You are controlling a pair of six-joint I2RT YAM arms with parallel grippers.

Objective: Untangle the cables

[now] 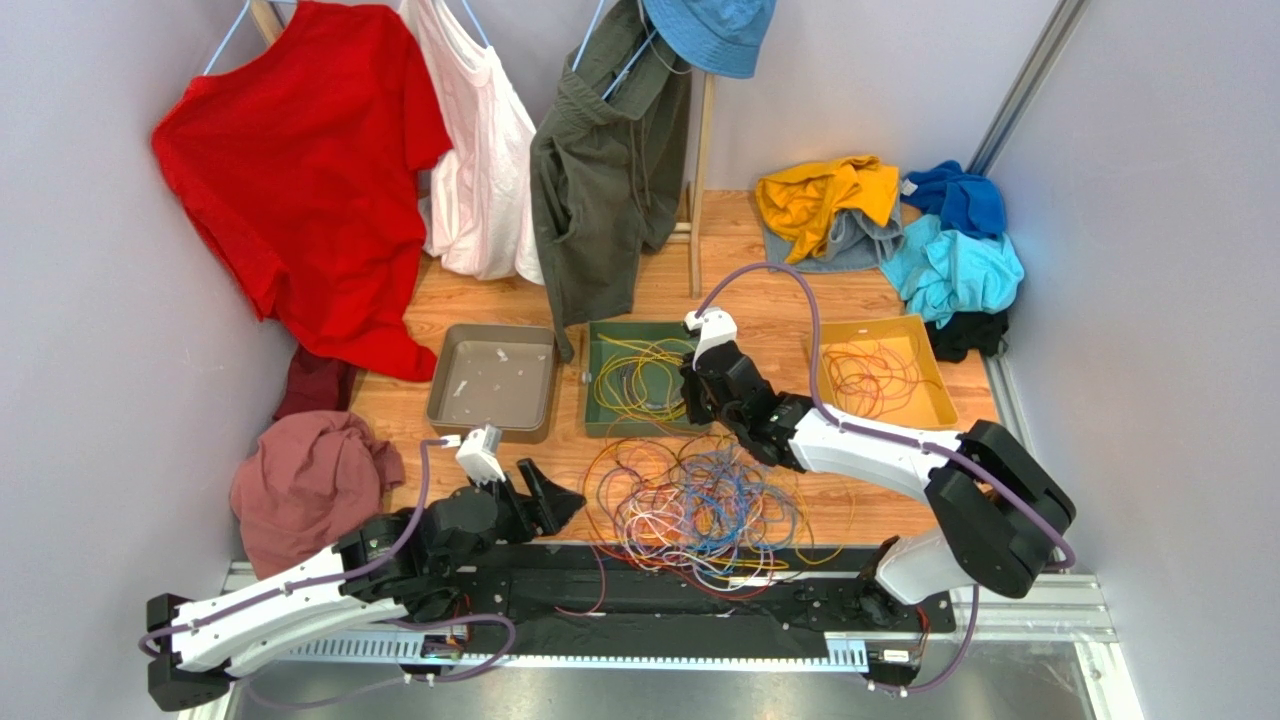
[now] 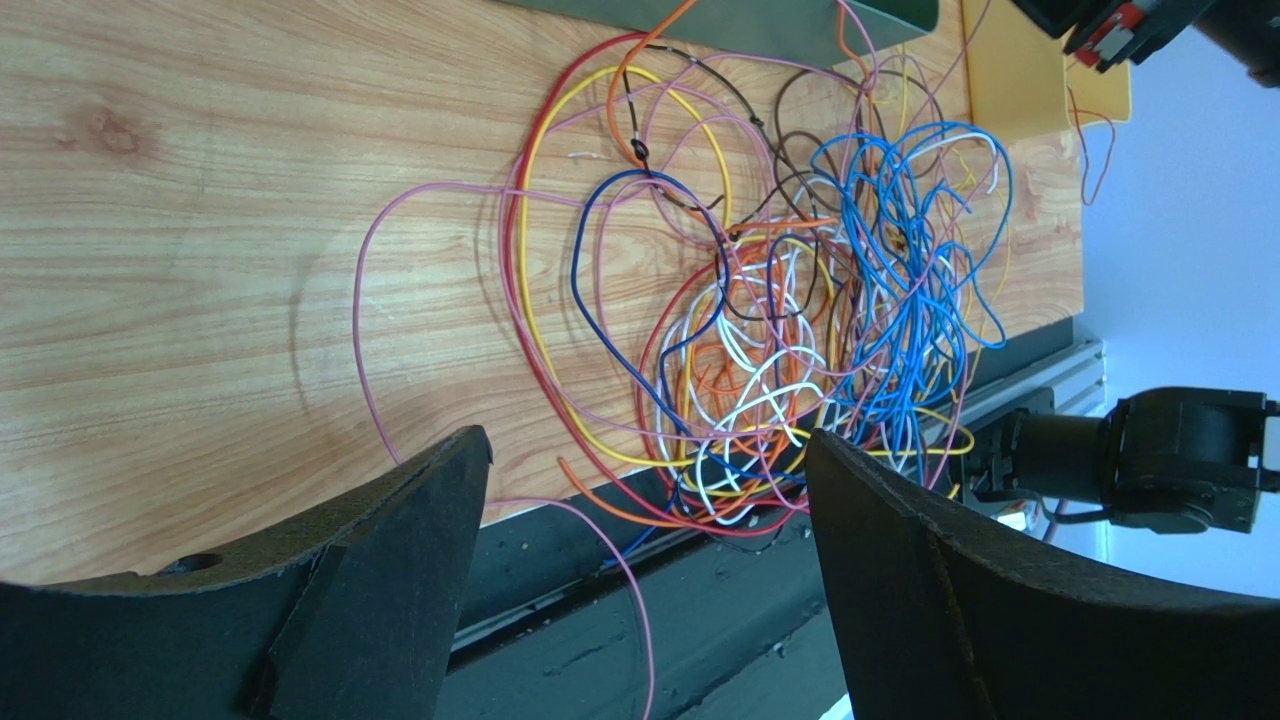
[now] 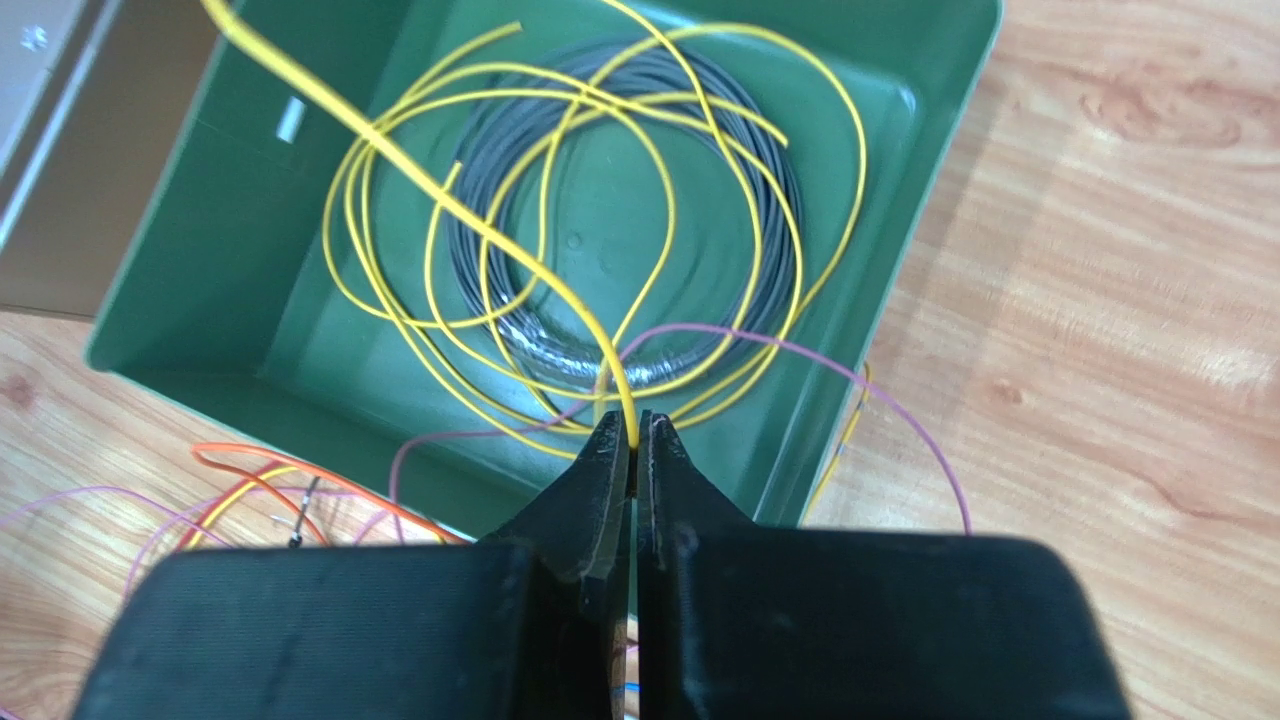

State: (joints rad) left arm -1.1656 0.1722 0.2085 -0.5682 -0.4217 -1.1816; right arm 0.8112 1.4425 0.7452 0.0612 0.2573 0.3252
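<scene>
Our right tool (image 3: 633, 428) pinches a yellow cable (image 3: 451, 201) over the tray (image 3: 932, 90) ahead, while our left tool (image 2: 646, 443) gapes open before the tangle (image 2: 781, 315).

Pale grey walls (image 1: 90, 375) close in the wooden desk (image 1: 766, 315) on three sides, under even, soft light. At the back, a red shirt (image 1: 301, 180), a white top (image 1: 473, 165), an olive garment (image 1: 601, 165) and a blue hat (image 1: 714, 30) hang from what looks like a wooden rack (image 1: 699, 180). Yellow clothes (image 1: 824, 195) and blue clothes (image 1: 950, 263) lie heaped in the far right corner, a maroon cloth (image 1: 308, 480) at the left
</scene>
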